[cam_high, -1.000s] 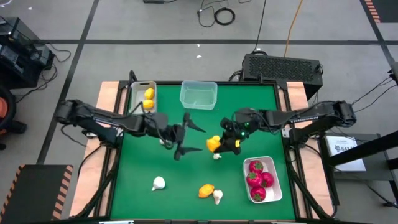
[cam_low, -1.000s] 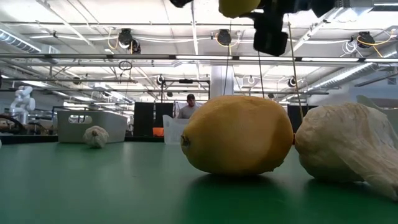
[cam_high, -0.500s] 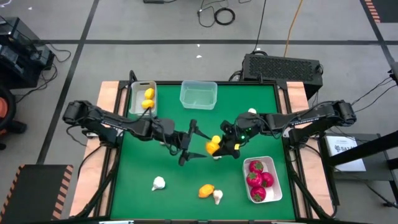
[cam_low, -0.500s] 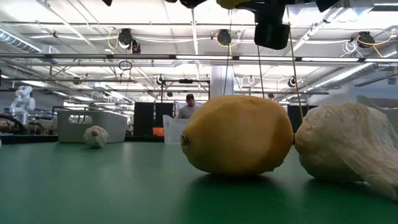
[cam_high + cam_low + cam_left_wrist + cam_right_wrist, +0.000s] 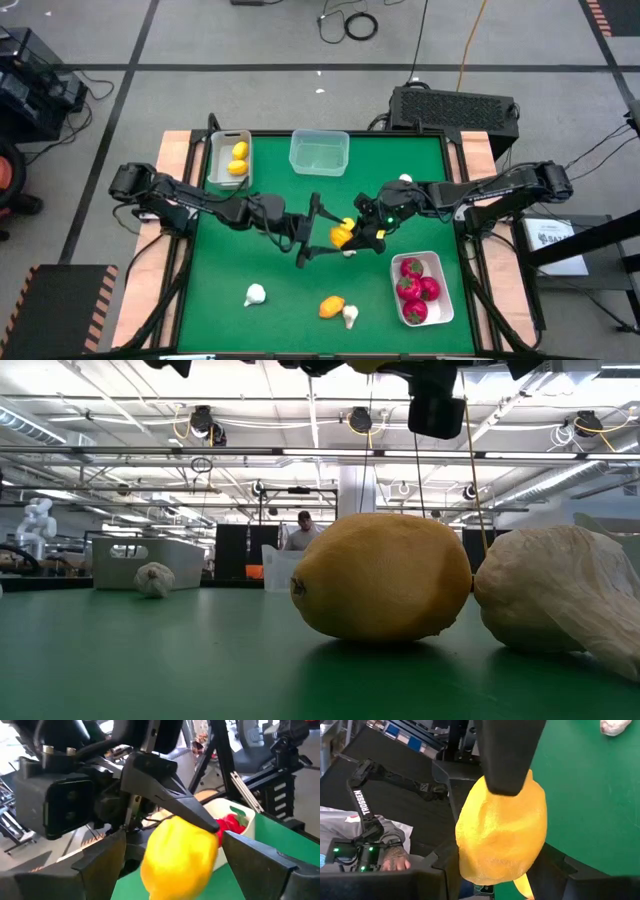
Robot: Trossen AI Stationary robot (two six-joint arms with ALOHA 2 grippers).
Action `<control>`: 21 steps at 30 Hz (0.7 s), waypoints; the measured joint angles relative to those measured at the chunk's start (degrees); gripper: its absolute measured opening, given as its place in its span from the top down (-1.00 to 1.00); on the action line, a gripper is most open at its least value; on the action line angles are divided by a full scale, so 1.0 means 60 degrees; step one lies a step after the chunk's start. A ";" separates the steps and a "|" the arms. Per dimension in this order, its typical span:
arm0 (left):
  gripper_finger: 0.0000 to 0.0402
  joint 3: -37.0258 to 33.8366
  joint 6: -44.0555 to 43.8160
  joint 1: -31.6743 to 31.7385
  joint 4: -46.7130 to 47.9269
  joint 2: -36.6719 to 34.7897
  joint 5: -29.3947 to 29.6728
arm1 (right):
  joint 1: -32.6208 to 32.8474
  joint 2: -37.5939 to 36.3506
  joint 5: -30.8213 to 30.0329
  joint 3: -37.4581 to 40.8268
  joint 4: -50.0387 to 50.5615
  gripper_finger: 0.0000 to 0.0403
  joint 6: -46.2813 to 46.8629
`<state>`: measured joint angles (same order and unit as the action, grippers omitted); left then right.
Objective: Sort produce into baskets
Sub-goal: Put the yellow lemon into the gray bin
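Observation:
My right gripper [image 5: 352, 236] is shut on a yellow lemon [image 5: 342, 235] above the table's middle. My left gripper [image 5: 325, 233] is open; its two fingers stand on either side of that lemon [image 5: 180, 855] without touching it. A grey bin [image 5: 229, 160] at the far left holds two lemons. A clear tub [image 5: 319, 153] stands beside it. A white tray [image 5: 421, 288] at the near right holds red fruits. One lemon [image 5: 331, 306] and two garlic bulbs [image 5: 255, 294] [image 5: 350, 316] lie near the front edge. My right gripper pinches the lemon between its two fingers. One finger [image 5: 507, 760] lies on each side of the lemon. The fingers come from the table's right, slanting down. The lemon is lifted clear of the table.
A garlic bulb [image 5: 349, 250] lies on the table just below the held lemon, and another [image 5: 405, 181] lies beside the right arm. The low view shows the near lemon [image 5: 383, 576] and garlic [image 5: 555, 600] close up. A person stands in the room behind.
My left gripper has gone toward the table's right edge, up to the lemon in my right gripper, and stays open with its fingers now beside the lemon. My right gripper has risen a little with the lemon.

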<state>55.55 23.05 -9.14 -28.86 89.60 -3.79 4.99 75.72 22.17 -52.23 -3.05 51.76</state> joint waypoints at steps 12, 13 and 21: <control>-0.21 0.0000 -0.0004 -0.0060 0.0207 0.0000 0.0171 | 0.0000 0.0000 0.0049 0.0000 -0.0039 0.17 -0.0221; -0.17 0.0000 -0.0001 -0.0063 0.0214 0.0002 0.0171 | 0.0000 0.0000 0.0049 0.0000 -0.0052 0.17 -0.0263; -0.01 0.0000 -0.0829 -0.0148 0.0325 -0.0269 0.0992 | -0.0028 -0.0011 0.0003 0.0007 -0.0334 -0.02 -0.0726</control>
<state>55.55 18.08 -10.03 -26.91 87.99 2.16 4.83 75.66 22.18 -52.18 -5.06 47.41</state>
